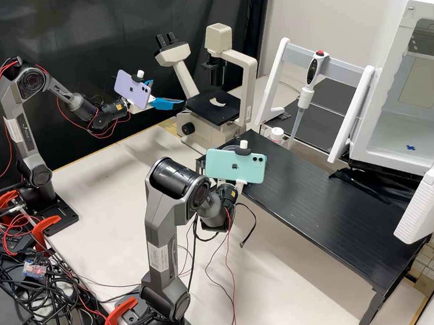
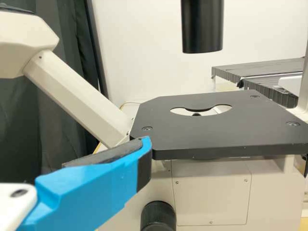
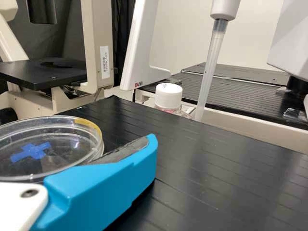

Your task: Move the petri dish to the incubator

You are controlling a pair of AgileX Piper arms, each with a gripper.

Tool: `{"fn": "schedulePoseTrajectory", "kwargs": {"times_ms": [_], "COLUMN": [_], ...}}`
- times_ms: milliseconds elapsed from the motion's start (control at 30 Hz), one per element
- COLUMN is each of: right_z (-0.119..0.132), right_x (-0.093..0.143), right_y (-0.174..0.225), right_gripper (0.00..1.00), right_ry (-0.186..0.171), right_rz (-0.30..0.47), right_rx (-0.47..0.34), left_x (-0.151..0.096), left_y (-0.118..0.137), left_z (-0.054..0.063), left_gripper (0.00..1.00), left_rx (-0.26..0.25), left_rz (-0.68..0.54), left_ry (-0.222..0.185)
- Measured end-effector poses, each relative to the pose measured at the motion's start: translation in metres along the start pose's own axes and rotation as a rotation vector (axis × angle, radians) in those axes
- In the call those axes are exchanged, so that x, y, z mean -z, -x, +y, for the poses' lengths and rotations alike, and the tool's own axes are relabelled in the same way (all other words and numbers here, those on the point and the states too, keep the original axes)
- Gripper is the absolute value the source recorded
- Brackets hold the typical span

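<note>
A white, box-shaped incubator (image 1: 393, 14), its door swung open, stands well apart from the dark arms. Beyond the right gripper (image 1: 239, 185) stretches a long black ridged platform (image 1: 328, 187). A cream-coloured microscope with a flat black stage (image 1: 250, 92) stands just ahead of the left gripper (image 1: 168, 92), whose two bright blue fingers are spread open. A round, clear petri dish marked with a blue cross (image 3: 62, 144) sits right beside the right gripper; whether that gripper holds it cannot be told.
</note>
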Motion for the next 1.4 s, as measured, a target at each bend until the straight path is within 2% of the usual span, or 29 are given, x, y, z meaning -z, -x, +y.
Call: {"fn": "schedulePoseTrajectory", "kwargs": {"times_ms": [267, 1167, 1267, 1400], "right_z": [0.002, 0.008, 0.011, 0.028], "right_x": [-0.003, -0.009, -0.011, -0.016], "right_y": [-0.001, -0.003, -0.002, 0.008], "right_gripper": [0.0, 0.0, 0.0, 0.0], "right_ry": [-0.024, -0.02, -0.017, -0.003], "right_rz": [-0.006, -0.025, -0.028, -0.045], "right_rx": [0.015, 0.007, 0.001, -0.048], "left_x": [0.0, 0.0, 0.0, 0.0], "left_y": [0.0, 0.0, 0.0, 0.0], "left_z": [0.0, 0.0, 0.0, 0.0], "left_gripper": [1.0, 1.0, 1.0, 1.0], "left_rx": [0.0, 0.0, 0.0, 0.0], "left_rz": [0.0, 0.0, 0.0, 0.0], "left_ry": [0.0, 0.0, 0.0, 0.0]}}
